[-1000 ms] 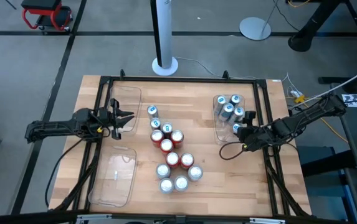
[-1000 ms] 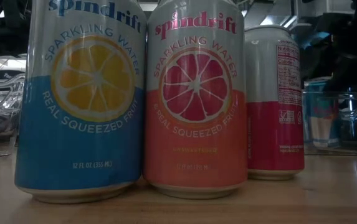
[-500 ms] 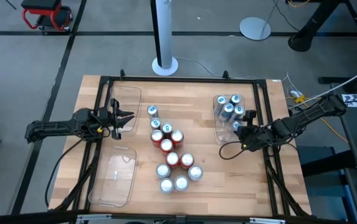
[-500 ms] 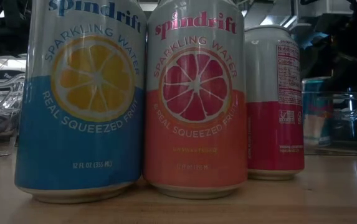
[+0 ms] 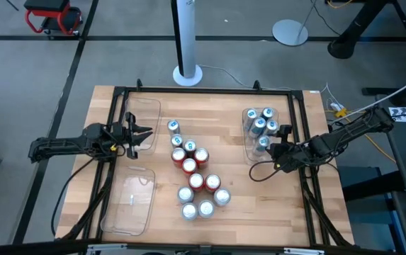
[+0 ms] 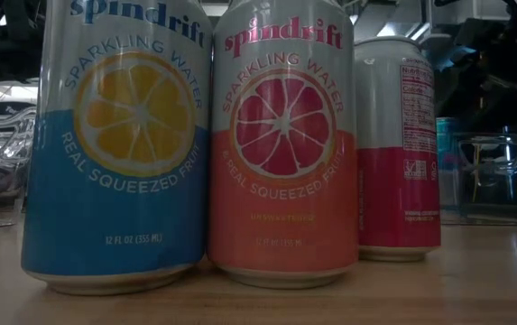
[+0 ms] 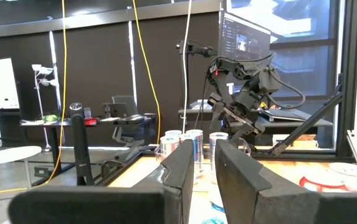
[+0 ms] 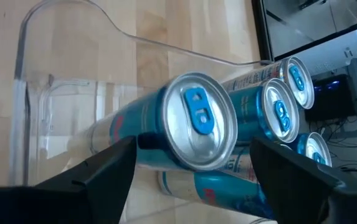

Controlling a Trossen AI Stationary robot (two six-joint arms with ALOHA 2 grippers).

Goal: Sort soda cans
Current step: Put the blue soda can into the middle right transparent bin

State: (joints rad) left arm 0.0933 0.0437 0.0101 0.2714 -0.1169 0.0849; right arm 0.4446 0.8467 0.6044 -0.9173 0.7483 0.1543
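Several soda cans (image 5: pixel 194 176), red and silver-grey, stand bunched at the table's middle. Several blue cans (image 5: pixel 261 122) stand in the clear tray (image 5: pixel 249 152) at the right. The nearest blue can (image 8: pixel 197 121) stands upright on the tray's floor. My right gripper (image 5: pixel 273 150) is open. Its fingers (image 8: pixel 97 174) stand on either side of this can, and a gap shows at the one finger. My left gripper (image 5: pixel 143 134) hovers over the table's left side, slightly open and holding nothing.
Two more clear trays lie on the left, one far (image 5: pixel 143 115) and one near (image 5: pixel 127 204). A black frame (image 5: pixel 210 91) runs around the tabletop. In the low view a blue-and-yellow can (image 6: pixel 118 144), a pink can (image 6: pixel 281 144) and a red can (image 6: pixel 398 144) stand close.
My right gripper has opened and let go of the blue can. The can now stands in the right tray, a little farther from the fingers and nearer the other blue cans. The hand has stayed in place.
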